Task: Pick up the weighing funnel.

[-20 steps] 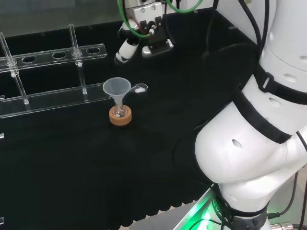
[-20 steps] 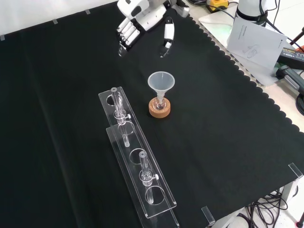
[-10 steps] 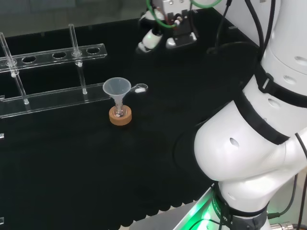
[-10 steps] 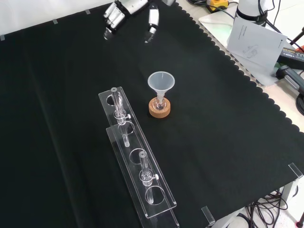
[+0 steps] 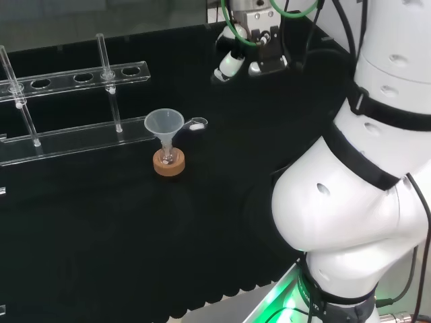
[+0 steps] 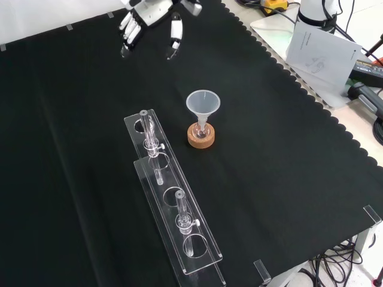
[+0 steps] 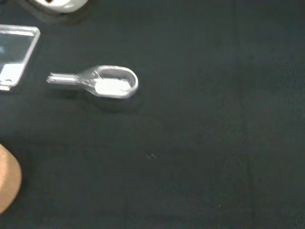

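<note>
The hand [image 5: 231, 64] hangs in the air above the black cloth [image 5: 168, 256]. It is open: in the front view the fingers [image 6: 127, 31] are nearly straight and point down, the thumb [image 6: 175, 37] stands apart from them, and nothing is btw. them. It holds nothing and touches nothing.

The weighing funnel [image 5: 197, 124] lies flat on the cloth, lower than the hand and well apart from it, on the fingertip side in the head view. The wrist view shows it [image 7: 107, 84] lying alone w/ its short stem pointing toward a corner of the clear rack [image 7: 14, 57]; something white shows inside the scoop part, I cannot tell what.

Beyond the weighing funnel, farther from the hand, stands the funnel [image 5: 163, 124], mouth up, stem in a small flask [image 5: 168, 156] on a cork ring [image 5: 168, 165]. The weighing funnel is just beside the funnel's rim in the head view; whether they touch I cannot tell.

Farther again from the hand is the rack [image 5: 74, 138], w/ some thin clear tubes [image 5: 104, 54] upright in it.
</note>
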`<state>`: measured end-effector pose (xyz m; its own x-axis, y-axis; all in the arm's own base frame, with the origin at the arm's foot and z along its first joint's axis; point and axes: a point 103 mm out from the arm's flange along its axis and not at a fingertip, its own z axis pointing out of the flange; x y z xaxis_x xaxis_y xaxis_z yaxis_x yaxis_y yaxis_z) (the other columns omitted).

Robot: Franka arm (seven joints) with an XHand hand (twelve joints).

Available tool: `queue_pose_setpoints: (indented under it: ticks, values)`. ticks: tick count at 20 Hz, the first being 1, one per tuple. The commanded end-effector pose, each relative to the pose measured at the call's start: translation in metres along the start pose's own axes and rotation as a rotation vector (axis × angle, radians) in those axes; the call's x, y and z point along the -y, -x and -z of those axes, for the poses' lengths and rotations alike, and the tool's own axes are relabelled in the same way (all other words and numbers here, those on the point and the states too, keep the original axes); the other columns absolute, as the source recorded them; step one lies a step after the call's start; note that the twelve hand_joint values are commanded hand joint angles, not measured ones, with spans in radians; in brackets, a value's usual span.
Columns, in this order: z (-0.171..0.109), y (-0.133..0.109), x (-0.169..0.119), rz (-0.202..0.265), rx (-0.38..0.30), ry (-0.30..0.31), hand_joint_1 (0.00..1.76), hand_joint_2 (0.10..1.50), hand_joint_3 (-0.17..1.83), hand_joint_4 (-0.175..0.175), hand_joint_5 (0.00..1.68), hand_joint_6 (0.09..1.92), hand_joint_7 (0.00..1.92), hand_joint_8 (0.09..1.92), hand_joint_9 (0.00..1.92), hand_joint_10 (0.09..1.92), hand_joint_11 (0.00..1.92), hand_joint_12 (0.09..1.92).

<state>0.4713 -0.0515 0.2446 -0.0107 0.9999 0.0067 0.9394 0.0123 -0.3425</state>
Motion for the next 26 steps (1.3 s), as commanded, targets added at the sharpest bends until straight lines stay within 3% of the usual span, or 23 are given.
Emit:
queue_pose_setpoints:
  ticks: [1, 7, 9, 11, 19, 21, 26]
  values:
    - [-0.037, 0.016, -0.038, 0.057, 0.022, -0.03, 0.79, 0.69, 0.46, -0.051, 0.59, 0.09, 0.32, 0.71, 0.54, 0.63, 0.28, 1.36]
    - [-0.057, 0.007, -0.053, 0.11, 0.016, -0.059, 0.81, 0.67, 0.48, -0.044, 0.61, 0.1, 0.34, 0.71, 0.55, 0.62, 0.29, 1.36]
    - [-0.062, 0.011, -0.057, 0.111, 0.013, -0.066, 0.81, 0.66, 0.48, -0.042, 0.61, 0.11, 0.34, 0.71, 0.55, 0.61, 0.29, 1.36]
    - [-0.066, 0.012, -0.06, 0.08, 0.032, -0.067, 0.81, 0.66, 0.49, -0.041, 0.61, 0.11, 0.34, 0.7, 0.55, 0.61, 0.28, 1.36]
    - [-0.079, -0.001, -0.073, 0.082, 0.054, -0.083, 0.82, 0.66, 0.5, -0.03, 0.64, 0.13, 0.34, 0.7, 0.56, 0.61, 0.28, 1.36]
    - [-0.082, -0.009, -0.077, 0.053, 0.073, -0.095, 0.82, 0.66, 0.5, -0.026, 0.66, 0.14, 0.34, 0.7, 0.56, 0.61, 0.28, 1.36]
    - [-0.089, -0.016, -0.086, 0.073, 0.075, -0.11, 0.83, 0.65, 0.5, -0.016, 0.73, 0.18, 0.35, 0.7, 0.56, 0.6, 0.28, 1.36]
